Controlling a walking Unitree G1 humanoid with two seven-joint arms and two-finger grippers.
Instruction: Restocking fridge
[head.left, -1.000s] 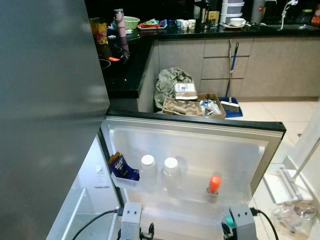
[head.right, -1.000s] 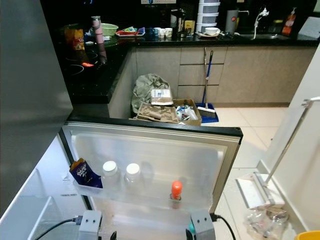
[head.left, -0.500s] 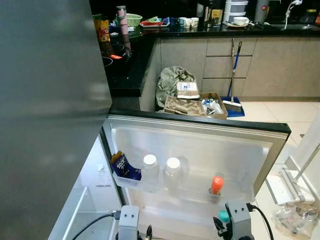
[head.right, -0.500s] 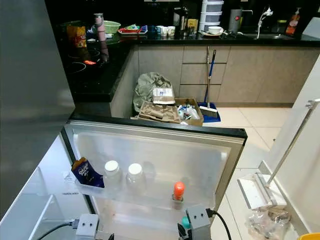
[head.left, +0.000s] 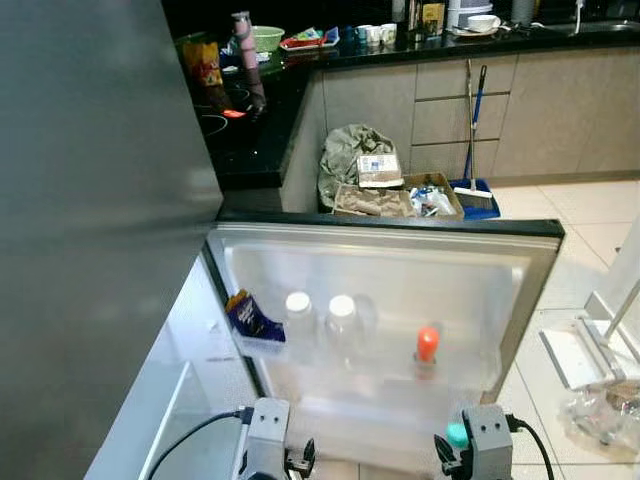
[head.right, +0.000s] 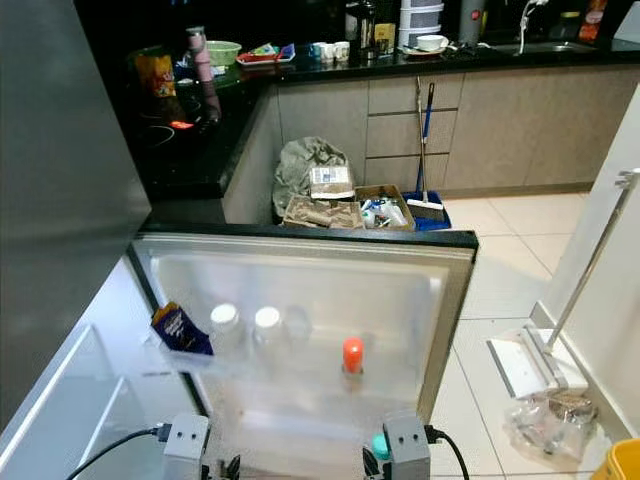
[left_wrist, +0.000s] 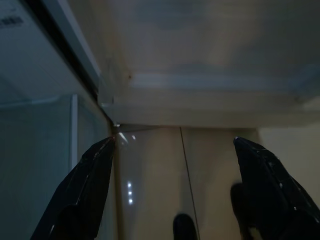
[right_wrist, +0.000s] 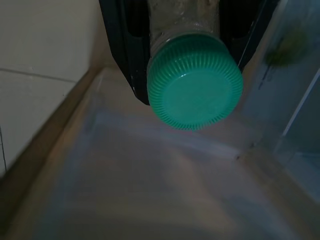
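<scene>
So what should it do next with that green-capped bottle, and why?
Probably lift the bottle, clamped in the right gripper, up toward the door shelf: there's a gap between the white-capped bottles and the orange-capped one.

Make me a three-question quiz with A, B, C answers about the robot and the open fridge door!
1. Where is the orange-capped bottle?
A. on the fridge door shelf
B. on the floor
C. on the counter

2. How many white-capped bottles stand on that shelf?
A. one
B. two
C. four

3. What is the right gripper doing?
A. hanging open
B. holding a green-capped bottle
C. holding a broom

Answers: 1 A, it stands in the door shelf, right of the others. 2 B, two white caps sit side by side. 3 B, the black fingers clamp the bottle's neck.
</scene>
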